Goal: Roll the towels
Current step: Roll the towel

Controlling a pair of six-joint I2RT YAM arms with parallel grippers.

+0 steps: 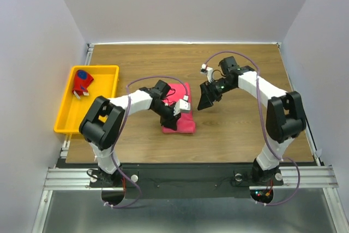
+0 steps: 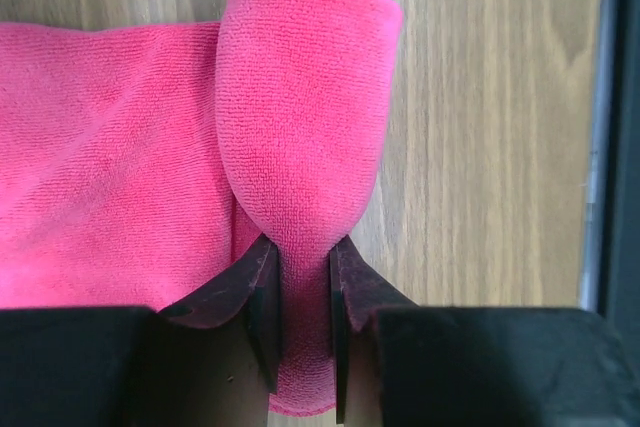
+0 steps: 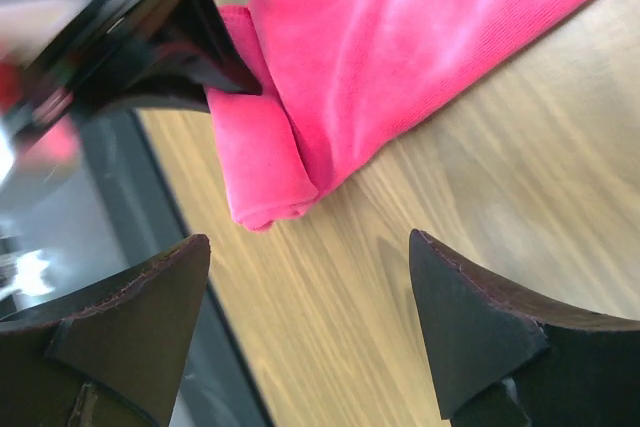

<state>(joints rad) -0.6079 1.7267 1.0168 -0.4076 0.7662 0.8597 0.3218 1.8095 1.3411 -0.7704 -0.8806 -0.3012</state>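
Left wrist view: the pink towel [image 2: 300, 97] is a soft, fine-looped cloth. One edge is wound into a thick, rounded roll that tapers toward the camera. The rest lies flat to the left on the wood-grain table [image 2: 480, 147]. The left gripper [image 2: 303, 297] pinches the narrow end of that roll between its two dark, wedge-shaped fingers [image 2: 262, 292]. The roll's tail hangs past them and ends between the black blocks of the gripper body just above the bottom edge.

From the right wrist, the right gripper [image 3: 308, 247] hangs over bare wood with its matte, triangular jaws wide apart and nothing between them. Beyond it the towel [image 3: 400, 67] shows its stubby rolled end. The other arm's finger [image 3: 190, 37] presses into the fold, and it is blurred while the towel is sharp.

From above, the left arm covers much of the towel [image 1: 185, 125] at mid-table, and the right gripper [image 1: 206, 102] stands just beside it, apart. The patterned towel [image 1: 83, 82], red with a blue patch, sits as a compact bundle in the far end of the glossy yellow tray [image 1: 64, 118]. A pale scrap beside it is too small to make out.
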